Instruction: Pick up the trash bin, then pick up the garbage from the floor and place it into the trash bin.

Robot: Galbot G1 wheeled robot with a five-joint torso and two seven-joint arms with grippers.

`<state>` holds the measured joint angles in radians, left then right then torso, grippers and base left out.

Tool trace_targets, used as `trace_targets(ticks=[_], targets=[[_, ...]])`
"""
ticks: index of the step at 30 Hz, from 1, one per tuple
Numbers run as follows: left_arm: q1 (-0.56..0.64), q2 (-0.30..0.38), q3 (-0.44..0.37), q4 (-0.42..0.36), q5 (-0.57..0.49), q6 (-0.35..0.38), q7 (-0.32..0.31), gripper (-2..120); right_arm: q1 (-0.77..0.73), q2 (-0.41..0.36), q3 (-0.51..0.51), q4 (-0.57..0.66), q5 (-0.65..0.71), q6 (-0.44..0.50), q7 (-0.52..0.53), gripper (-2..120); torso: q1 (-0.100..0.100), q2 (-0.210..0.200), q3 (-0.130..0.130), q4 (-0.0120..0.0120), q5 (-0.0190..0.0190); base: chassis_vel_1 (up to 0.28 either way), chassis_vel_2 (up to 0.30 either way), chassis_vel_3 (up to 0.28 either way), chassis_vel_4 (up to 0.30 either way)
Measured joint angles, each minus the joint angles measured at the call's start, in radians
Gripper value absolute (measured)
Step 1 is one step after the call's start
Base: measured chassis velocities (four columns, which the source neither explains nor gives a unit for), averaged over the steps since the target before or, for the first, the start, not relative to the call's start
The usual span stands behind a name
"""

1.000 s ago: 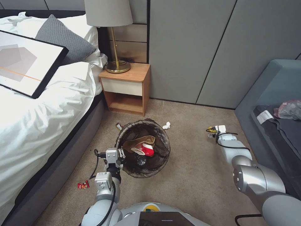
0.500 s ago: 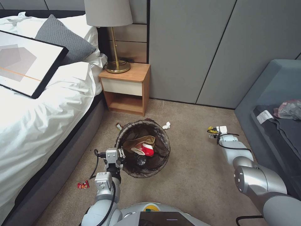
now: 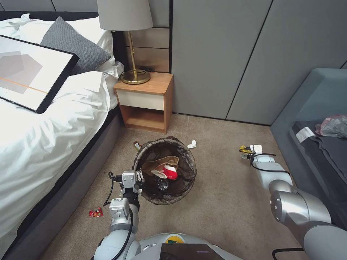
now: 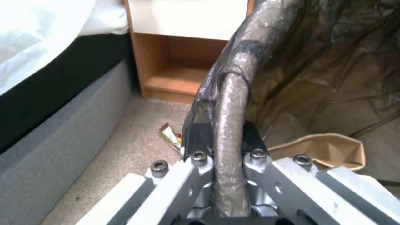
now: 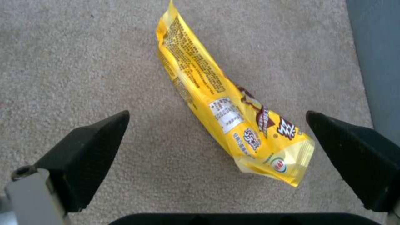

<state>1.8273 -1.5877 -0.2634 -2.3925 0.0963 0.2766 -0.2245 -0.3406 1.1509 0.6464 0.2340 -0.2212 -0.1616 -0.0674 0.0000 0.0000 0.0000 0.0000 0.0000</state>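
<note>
On the carpet (image 3: 224, 202) between the bed (image 3: 43, 151) and a grey sofa (image 3: 318, 108), the trash bin (image 3: 186, 180) sits held at its bagged rim, the left pincer (image 3: 140, 179) clamped on it. Inside lie a tan paper bag (image 3: 161, 162) and a red-and-white wrapper (image 3: 170, 172). The right pincer (image 3: 245, 153) hangs wide apart over a yellow snack packet (image 5: 233, 118) near the sofa.

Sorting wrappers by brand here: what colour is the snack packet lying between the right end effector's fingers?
Yellow, with red-brown and white print, on the snack packet; clearest in the right wrist view.
</note>
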Motion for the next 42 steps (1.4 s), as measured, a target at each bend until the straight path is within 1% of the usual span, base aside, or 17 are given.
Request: trace_targets(ticks=[28,31,37,42], targets=[[0.0,0.0,0.0,0.0,0.0,0.0,0.0,0,0.006,0.004,0.001,-0.004,0.015,0.007,-0.007,100,0.0,0.0,0.0,0.0,0.0,0.0,0.0,0.0,0.0],[0.0,0.0,0.0,0.0,0.0,0.0,0.0,0,0.004,0.01,-0.001,-0.003,0.109,-0.004,-0.019,100,0.0,0.0,0.0,0.0,0.0,0.0,0.0,0.0,0.0],[0.0,0.0,0.0,0.0,0.0,0.0,0.0,0,0.002,0.016,-0.001,-0.002,0.153,-0.027,-0.024,100,0.0,0.0,0.0,0.0,0.0,0.0,0.0,0.0,0.0],[0.0,0.0,0.0,0.0,0.0,0.0,0.0,0,-0.005,0.015,0.005,0.004,0.171,-0.056,-0.06,100,0.0,0.0,0.0,0.0002,-0.0001,0.0,0.0,0.0,0.0]])
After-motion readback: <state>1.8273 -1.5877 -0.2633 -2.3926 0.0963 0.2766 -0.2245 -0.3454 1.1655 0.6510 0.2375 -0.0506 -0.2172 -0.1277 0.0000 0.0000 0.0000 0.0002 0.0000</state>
